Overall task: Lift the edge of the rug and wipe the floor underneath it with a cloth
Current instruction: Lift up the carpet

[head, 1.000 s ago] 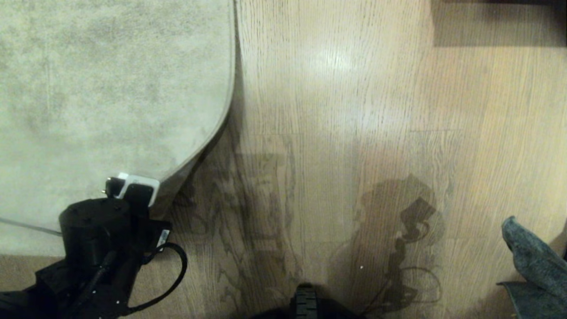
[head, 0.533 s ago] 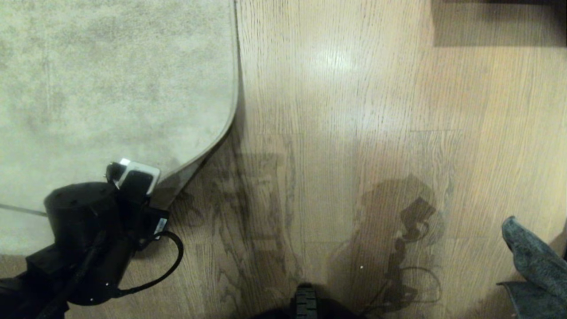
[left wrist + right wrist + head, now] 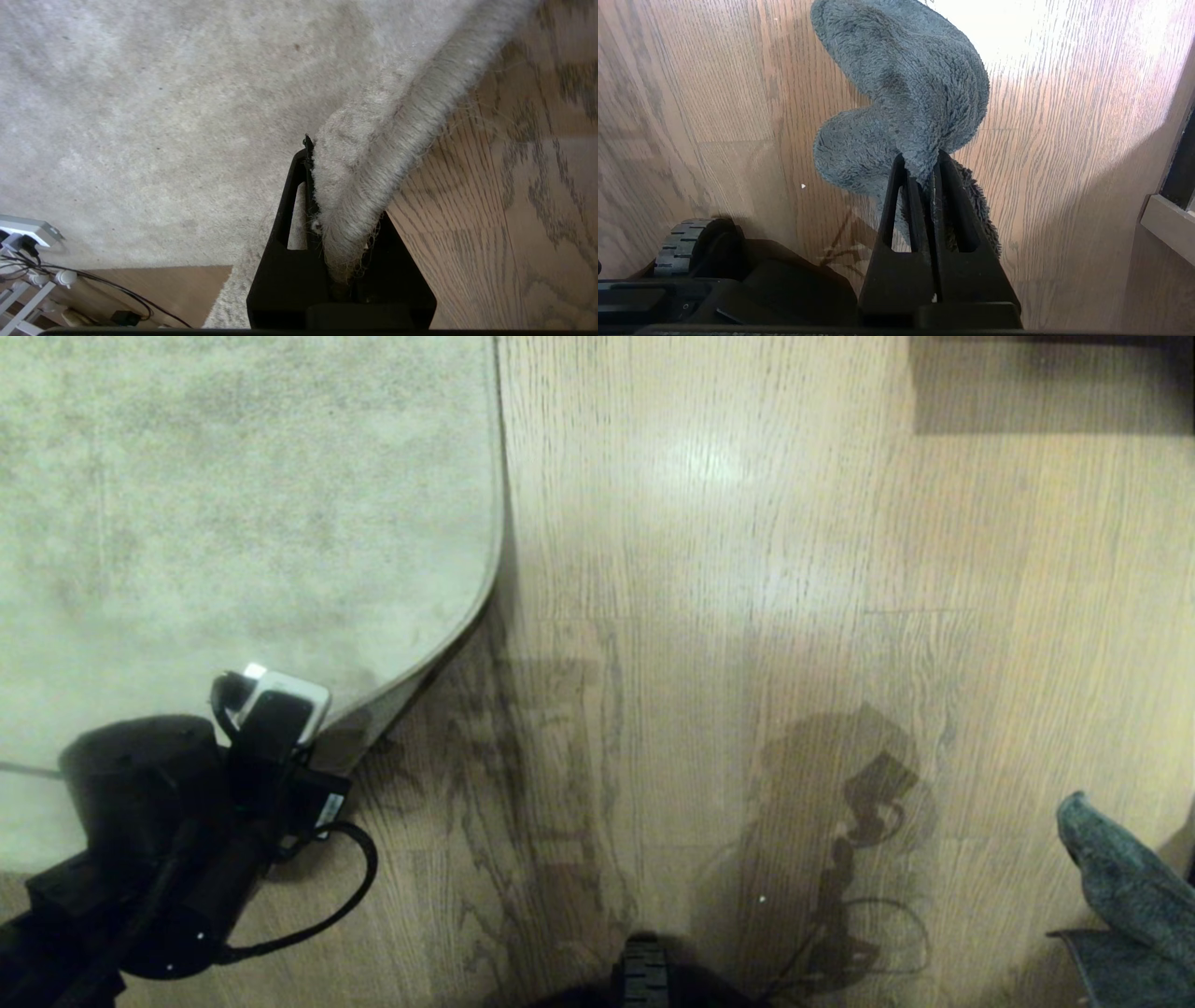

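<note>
Two surfaces filled the head view: the pale mottled rug across the upper left of the frame and the floor (image 3: pixel 709 644), light wood-grain planks with dark streaks and a bright sheen patch near the upper centre. The rug edge (image 3: pixel 425 653) ran straight down the frame, then curved toward the lower left, where its corner was raised off the planks and cast a dark shadow on them. The left claw (image 3: pixel 308 733) at the lower left was clenched on that corner, and the left wrist view showed the pile pinched between its black fingers (image 3: pixel 289 196). The cloth (image 3: pixel 1125 887), dark grey-teal and fluffy, hung at the lower right edge, grasped by the right claw (image 3: pixel 923 186) above the planks. A dark band crossed the upper right corner.
</note>
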